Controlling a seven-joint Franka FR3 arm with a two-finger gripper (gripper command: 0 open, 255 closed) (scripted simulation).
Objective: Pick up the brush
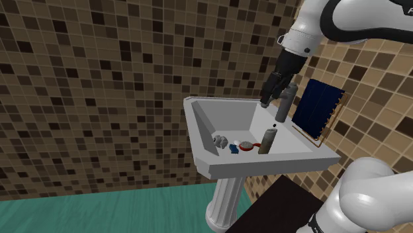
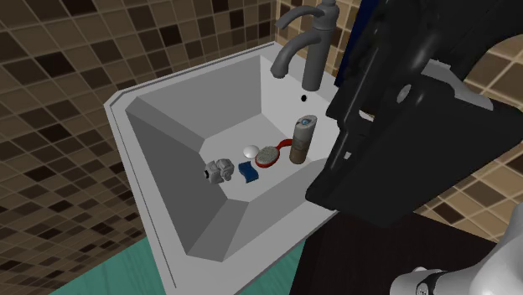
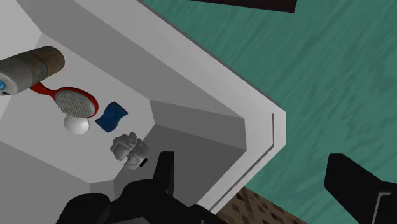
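Plainly, the black tool (image 3: 249,164), fingers (image 3: 163,175) spread, hangs apart from the red-handled, oval, bristly brush (image 3: 76,103).

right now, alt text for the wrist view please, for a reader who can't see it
The open gripper hangs over the corner of a white sink, holding nothing. In the basin lie a red-handled brush, a white oval, a blue object and a grey lump, with a brown cylinder by the brush's handle; teal floor shows beyond.
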